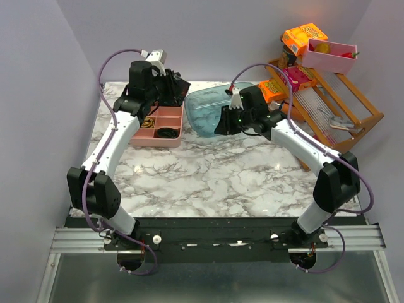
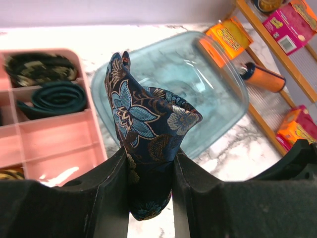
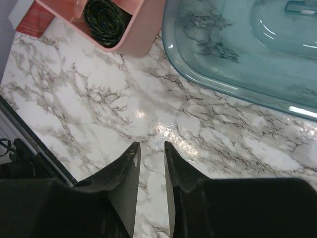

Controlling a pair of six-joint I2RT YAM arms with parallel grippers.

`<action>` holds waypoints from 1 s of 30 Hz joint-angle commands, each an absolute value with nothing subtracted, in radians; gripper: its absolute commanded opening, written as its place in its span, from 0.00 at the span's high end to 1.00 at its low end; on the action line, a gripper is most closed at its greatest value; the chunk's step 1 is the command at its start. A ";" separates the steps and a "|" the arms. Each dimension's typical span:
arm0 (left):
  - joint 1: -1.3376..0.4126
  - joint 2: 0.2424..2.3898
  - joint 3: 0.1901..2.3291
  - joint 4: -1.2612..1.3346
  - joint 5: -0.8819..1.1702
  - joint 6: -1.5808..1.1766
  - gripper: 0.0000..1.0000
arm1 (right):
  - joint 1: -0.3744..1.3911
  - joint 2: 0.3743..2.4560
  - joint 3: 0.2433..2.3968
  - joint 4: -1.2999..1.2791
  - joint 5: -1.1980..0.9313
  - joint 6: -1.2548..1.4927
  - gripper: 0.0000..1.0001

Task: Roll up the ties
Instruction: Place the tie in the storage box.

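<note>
your left gripper [image 2: 150, 171] is clamped on the tie [image 2: 143, 116], a glossy navy fold woven with pale-blue and orange flowers, held upright. your right gripper [image 3: 151, 148] hangs slightly parted, empty, over the glossy grey-veined marble table [image 1: 208, 180]. beyond, note the pink compartment tray [image 1: 165, 140], translucent teal tub [image 1: 205, 113], lilac walls [image 1: 38, 95].

Arms: two, each with one gripper, the left gripper [image 2: 149, 163] and the right gripper [image 3: 151, 148].

Floral tie [image 2: 148, 124]: one, at the centre of the left wrist view.

Rolled ties at the left of that view: three. These are an olive-patterned roll [image 2: 39, 69], a teal roll [image 2: 52, 99] and a gold roll [image 2: 7, 173], the last cut off by the frame edge.

Pink tray [image 1: 161, 143]: one.

Clear blue-green tub [image 1: 202, 120]: one.

Wooden rack [image 1: 356, 110]: one.

Pink bin [image 1: 328, 57]: one, at the upper right of the top view.
</note>
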State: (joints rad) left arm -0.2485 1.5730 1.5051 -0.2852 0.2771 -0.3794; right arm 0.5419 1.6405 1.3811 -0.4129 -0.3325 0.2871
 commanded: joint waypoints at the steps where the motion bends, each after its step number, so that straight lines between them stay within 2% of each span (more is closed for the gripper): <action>1: -0.226 1.609 1.598 -0.428 0.160 -0.296 1.00 | 0.545 1.700 1.474 -0.417 -0.414 0.265 0.66; 11: -0.213 1.657 1.591 -0.486 0.115 -0.219 1.00 | 0.554 1.853 1.655 -0.433 -0.477 0.229 0.66; 21: -0.202 1.690 1.532 -0.347 0.166 0.112 1.00 | 0.555 1.956 1.787 -0.462 -0.508 0.189 0.65; 27: -0.184 1.810 1.669 -0.423 0.199 0.340 1.00 | 0.552 1.985 1.862 -0.514 -0.492 0.135 0.66; 30: -0.152 1.879 1.772 -0.508 0.294 0.437 1.00 | 0.551 1.996 1.910 -0.538 -0.485 0.120 0.66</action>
State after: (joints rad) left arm -0.1967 1.7958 1.6497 -0.4225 0.1749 0.2333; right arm 0.5484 1.9724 1.8336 -0.4763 -0.4816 0.1673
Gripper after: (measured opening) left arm 0.408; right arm 0.345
